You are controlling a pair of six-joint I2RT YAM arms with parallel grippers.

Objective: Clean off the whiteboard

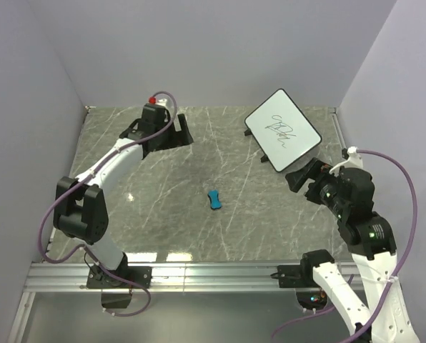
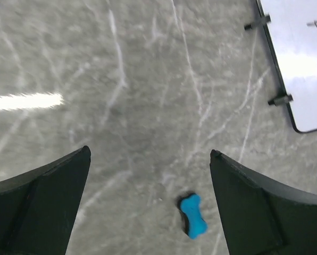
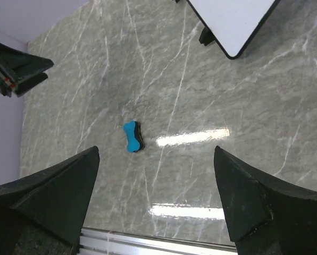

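Observation:
The whiteboard (image 1: pixel 283 130) lies at the back right of the table, turned at an angle, with a black scribble on it. Its edge shows in the left wrist view (image 2: pixel 302 64) and its corner in the right wrist view (image 3: pixel 233 21). The small blue bone-shaped eraser (image 1: pixel 214 199) lies mid-table; it also shows in the left wrist view (image 2: pixel 193 215) and the right wrist view (image 3: pixel 132 137). My left gripper (image 1: pixel 185 133) is open and empty at the back left. My right gripper (image 1: pixel 302 177) is open and empty just in front of the whiteboard.
The table is grey marble (image 1: pixel 199 229) with purple walls at the left, back and right. A metal rail (image 1: pixel 213 271) runs along the near edge by the arm bases.

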